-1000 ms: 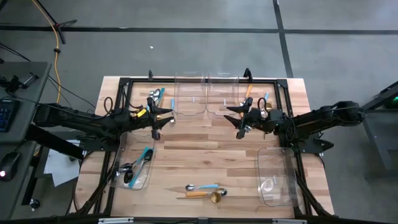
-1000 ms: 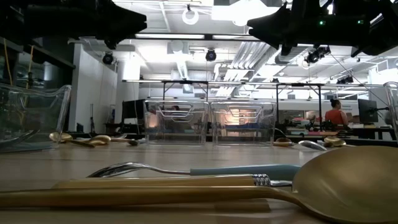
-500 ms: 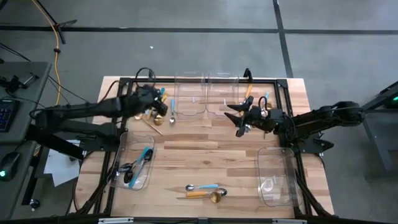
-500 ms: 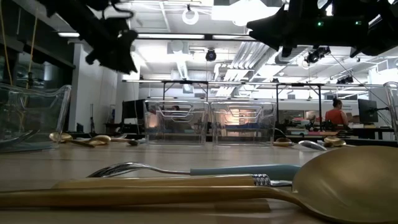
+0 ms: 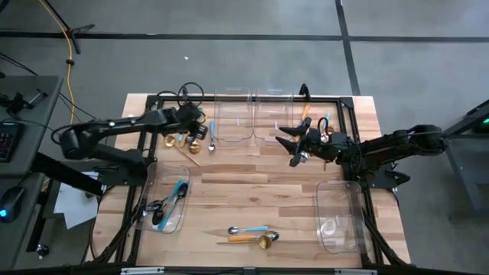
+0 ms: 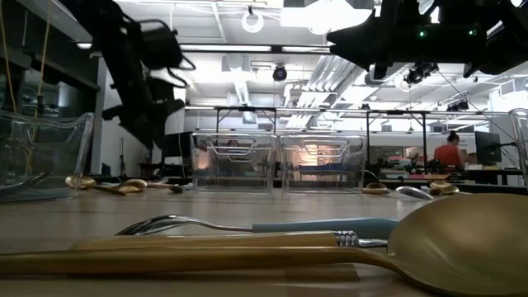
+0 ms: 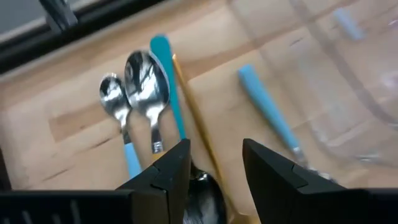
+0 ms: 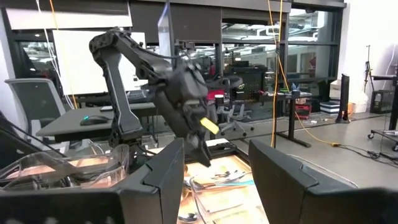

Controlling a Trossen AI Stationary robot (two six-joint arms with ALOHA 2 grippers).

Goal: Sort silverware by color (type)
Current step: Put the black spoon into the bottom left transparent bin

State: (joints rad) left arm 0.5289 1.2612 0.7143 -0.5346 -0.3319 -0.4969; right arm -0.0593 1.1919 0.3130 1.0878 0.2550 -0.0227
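Silverware lies in several places. A cluster (image 5: 195,136) sits at the far left: two silver spoons (image 7: 146,81), a teal handle (image 7: 163,59), a gold handle (image 7: 194,118) and a light-blue handle (image 7: 268,115). My left gripper (image 7: 216,163) hangs open just above this cluster, pointing steeply down. More pieces (image 5: 317,121) lie at the far right. A light-blue-handled piece (image 5: 250,229) and a gold spoon (image 5: 256,240) lie near the front edge. Dark-headed, blue-handled pieces (image 5: 170,200) rest in the left bin. My right gripper (image 5: 288,147) waits open above mid-table.
Two clear bins (image 5: 233,118) (image 5: 273,116) stand at the far middle, close to the cluster's right side. A clear bin (image 5: 164,206) lies at the left and another (image 5: 340,215) at the near right. A black frame rail (image 5: 244,98) runs along the far edge.
My left gripper has swung toward the table's far edge and come down over the far-left cluster. It has tipped from about level to pointing steeply down and has rolled. Its fingers stay open.
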